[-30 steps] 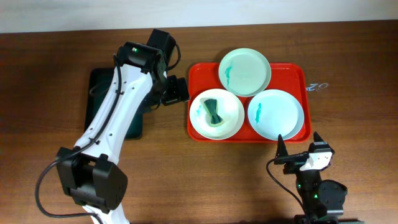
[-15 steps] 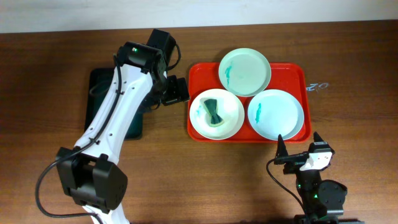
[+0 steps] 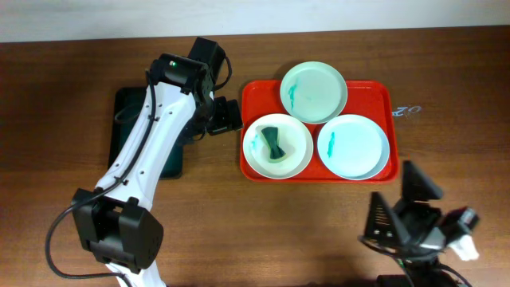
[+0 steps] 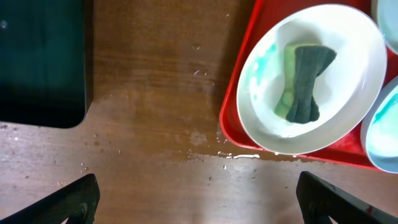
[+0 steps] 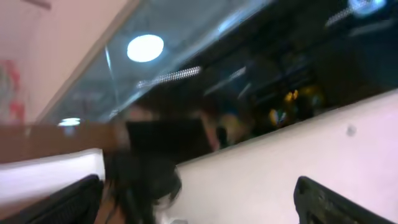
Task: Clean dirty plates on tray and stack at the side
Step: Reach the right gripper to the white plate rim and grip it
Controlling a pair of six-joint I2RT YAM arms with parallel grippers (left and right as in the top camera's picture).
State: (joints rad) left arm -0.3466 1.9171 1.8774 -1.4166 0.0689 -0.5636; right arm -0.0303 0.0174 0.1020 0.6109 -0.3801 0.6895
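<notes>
Tray (image 3: 381, 91) long axis runs left-right.

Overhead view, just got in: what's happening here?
Plate cleaning, not really under way. Three smeared plates sit on the red tray; the front-left plate has a sponge lying in it. The left gripper hovers open and empty over the table just left of that plate, between the red tray and a black tray. The right gripper is open too, its camera facing the room, not the table. Nothing is stacked beside the tray yet.
</notes>
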